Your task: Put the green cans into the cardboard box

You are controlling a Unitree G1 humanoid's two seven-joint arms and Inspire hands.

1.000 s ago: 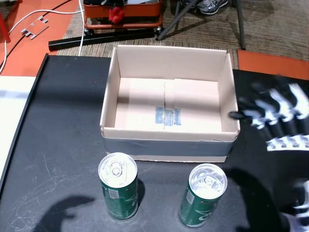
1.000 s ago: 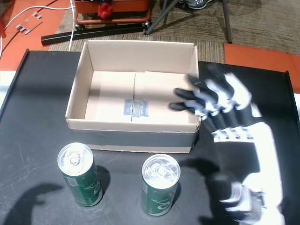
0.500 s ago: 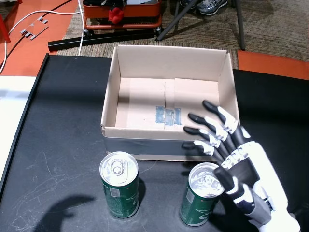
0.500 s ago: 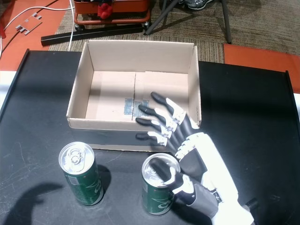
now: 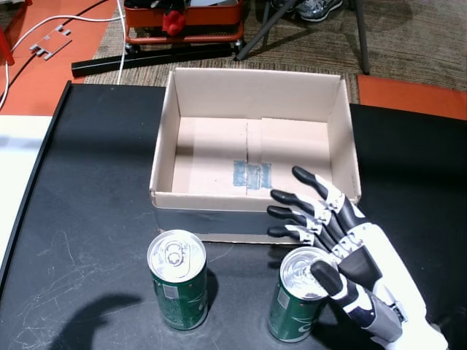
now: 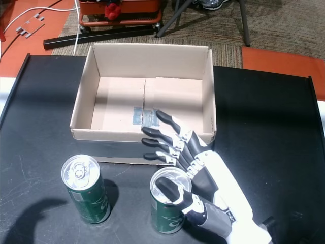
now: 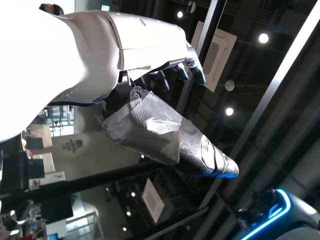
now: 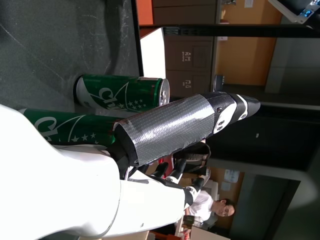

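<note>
You have two green cans, both upright on the worktop [image 5: 87,189] just in front of the box [image 5: 252,95]: left can [image 5: 177,289], right can [image 5: 299,294]. Your right hand [image 5: 343,248] partly hides the right can, fingers spread, thumb over its top, no grip. Left hand [image 7: 150,100]: empty.

I see a black tabletop [image 5: 87,189], an orange cart base [image 5: 182,22] with a red knob [image 5: 174,22] beyond it, white cable [image 5: 44,25], orange floor mat [image 5: 412,95], a seated person [image 8: 210,207] in my right wrist view.
</note>
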